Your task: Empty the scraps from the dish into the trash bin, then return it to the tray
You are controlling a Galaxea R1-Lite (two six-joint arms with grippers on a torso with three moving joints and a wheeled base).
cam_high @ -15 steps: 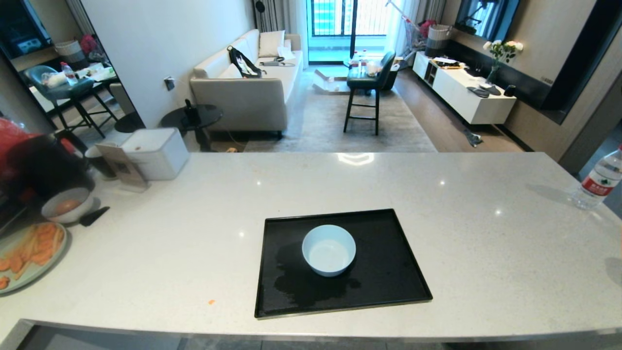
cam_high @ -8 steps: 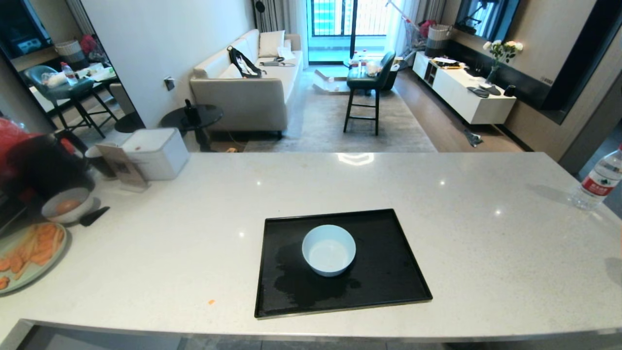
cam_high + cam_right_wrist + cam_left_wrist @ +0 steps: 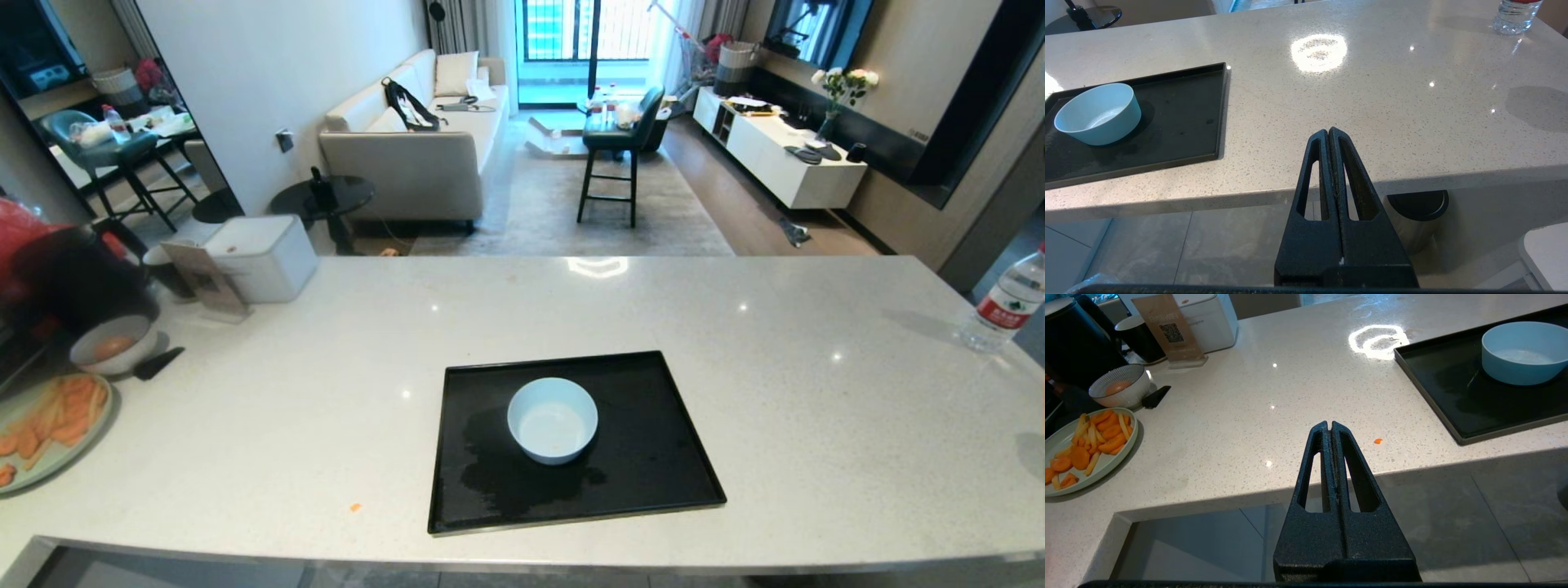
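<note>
The dish (image 3: 553,420), a small pale blue bowl, stands upright on the black tray (image 3: 653,482) in the middle of the white counter. Its inside looks bare (image 3: 1523,351); the scraps are out of view. A tiny orange crumb (image 3: 1378,441) lies on the counter left of the tray. Neither arm shows in the head view. My left gripper (image 3: 1329,424) is shut and empty, high over the counter's near edge, left of the tray. On the tray's right my right gripper (image 3: 1328,130) is likewise shut and empty, with the dish (image 3: 1098,112) far off.
At the counter's left end are a pale green plate (image 3: 41,469) of orange and yellow pieces, a greyish bowl (image 3: 113,343), a black vessel (image 3: 73,278) and a white box (image 3: 261,257). A water bottle (image 3: 1008,302) stands far right. A brushed steel bin with a black top (image 3: 1414,220) stands under the counter.
</note>
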